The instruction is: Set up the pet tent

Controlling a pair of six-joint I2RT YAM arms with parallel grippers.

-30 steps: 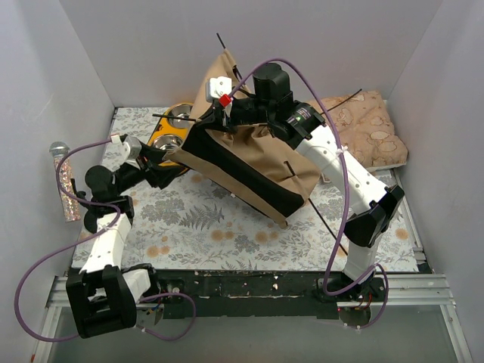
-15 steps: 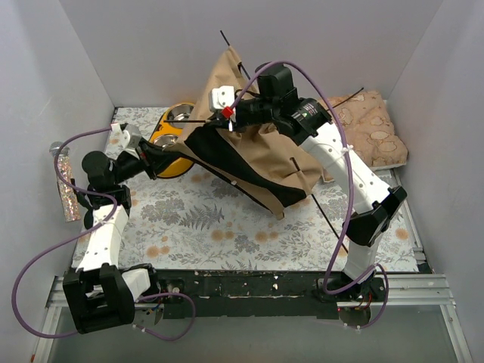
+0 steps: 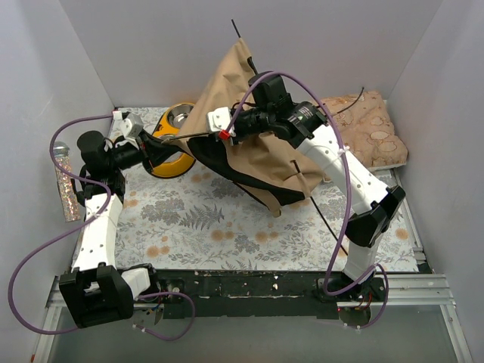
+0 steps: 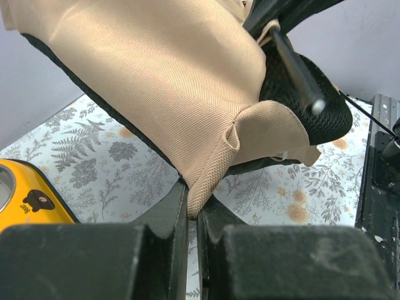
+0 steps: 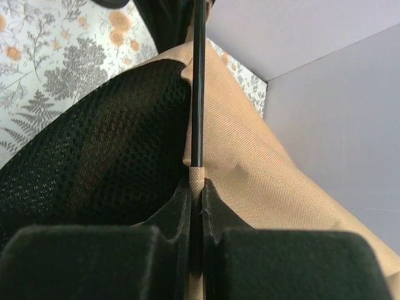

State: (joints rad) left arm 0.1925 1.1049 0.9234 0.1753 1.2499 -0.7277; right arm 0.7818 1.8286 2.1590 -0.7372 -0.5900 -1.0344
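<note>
The pet tent, tan canvas with a black underside, hangs tilted above the middle of the floral mat. One thin black pole sticks out of its top. My right gripper is up at the tent's left side, shut on a tan fabric sleeve with a black pole running out of it; black mesh lies to its left. My left gripper is up at the tent's left corner. It is shut on a folded tan corner flap of the tent.
A yellow double bowl sits just behind my left gripper; its edge shows in the left wrist view. The patterned cushion lies at the back right. A glittery stick toy leans at the left wall. Grey walls enclose three sides.
My left gripper has shut on the tent's corner flap and risen a little. My right gripper has moved down a little, and the tent stands taller and steeper.
</note>
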